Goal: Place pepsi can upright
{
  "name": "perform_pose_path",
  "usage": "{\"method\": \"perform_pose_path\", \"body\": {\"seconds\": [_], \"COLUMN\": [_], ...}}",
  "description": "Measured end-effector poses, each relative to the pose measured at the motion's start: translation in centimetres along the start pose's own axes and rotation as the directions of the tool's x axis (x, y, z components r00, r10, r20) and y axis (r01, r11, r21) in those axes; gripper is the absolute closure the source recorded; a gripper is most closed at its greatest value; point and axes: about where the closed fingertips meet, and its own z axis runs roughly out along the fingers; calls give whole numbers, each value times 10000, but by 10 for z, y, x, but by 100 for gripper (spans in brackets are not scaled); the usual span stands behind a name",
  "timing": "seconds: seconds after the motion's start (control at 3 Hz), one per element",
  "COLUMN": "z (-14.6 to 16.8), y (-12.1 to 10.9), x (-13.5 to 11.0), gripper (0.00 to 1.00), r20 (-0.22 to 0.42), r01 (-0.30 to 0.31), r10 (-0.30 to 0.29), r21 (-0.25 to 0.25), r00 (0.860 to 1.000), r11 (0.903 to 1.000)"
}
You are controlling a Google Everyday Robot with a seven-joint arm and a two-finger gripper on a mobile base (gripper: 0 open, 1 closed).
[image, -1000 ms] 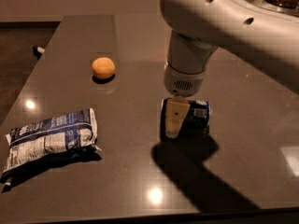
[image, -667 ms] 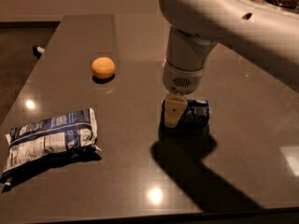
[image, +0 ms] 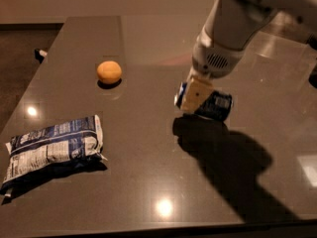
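Over the dark table (image: 148,162) we see the gripper (image: 197,99) clamped across the sideways can (image: 216,105), a hold we judge suits tipping it upright.

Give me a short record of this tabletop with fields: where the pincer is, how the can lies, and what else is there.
pincer: under the white arm, right of centre, closed on the pepsi can
pepsi can: dark blue, held sideways, not upright; lifted off the table
orange: left of the can, farther back, apart from it
snack bag: front left, lying flat
table: dark, glossy
task state: can not yet upright
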Motion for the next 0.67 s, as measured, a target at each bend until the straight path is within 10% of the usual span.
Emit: {"method": "perform_pose_path", "body": {"seconds": [0.33,0.67], "z": [-46,-67], "y": [-7,-6], "x": [-7,-11], "gripper": [100,100], "r20": [2068,3870], "r01": [-460,-838], "r10": [403,698], "r21": [230,193], "r00": [9775,9194], "r11": [9987,9963]}}
